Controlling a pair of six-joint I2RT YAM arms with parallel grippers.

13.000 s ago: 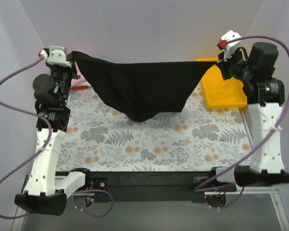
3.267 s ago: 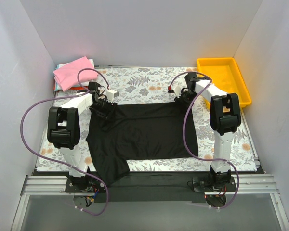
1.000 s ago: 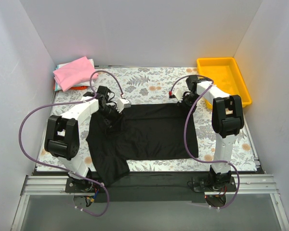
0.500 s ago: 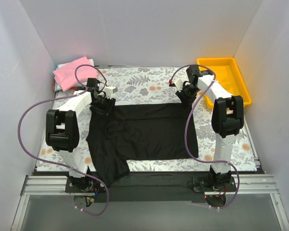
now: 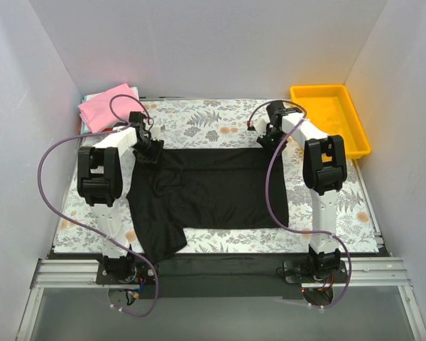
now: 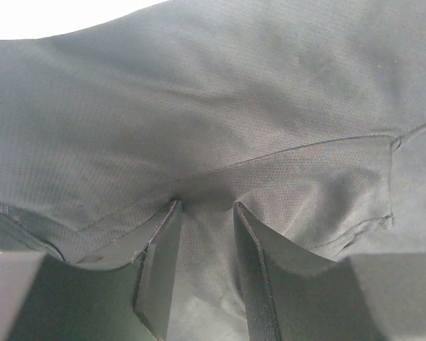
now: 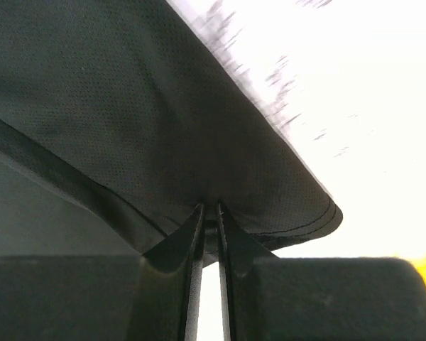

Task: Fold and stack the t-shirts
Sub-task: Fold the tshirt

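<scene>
Hidden, near edge: the near-left sleeve of the black shirt reaches the near edge of the worktop. It is dark against the dark rail, so where it ends is hard to make out.
Hidden, sides: the left arm and right arm cover strips of the worktop. The right arm also hides part of the shirt's right edge.
Hidden, wrist views: both are filled with black mesh cloth seen close. In the right one the background is washed out white.
Hidden, far left: the pink shirt tops a pile. The other shirts show only thin edges.
Open room: bare strips of worktop lie on the shirt's left and right, with a wider band beyond its far edge. The tray sits in the far-right corner, apart from the shirt.
Shirt place and axis: it lies spread flat mid-worktop with its long axis running left to right. The 1 clear sleeve points near-left. I cannot tell which end is the collar.
Left jaws: at the far-left corner of the shirt, part open, with the cloth loose under and between them.
Right jaws: at the far-right corner, clenched almost together on the thin hem.
</scene>
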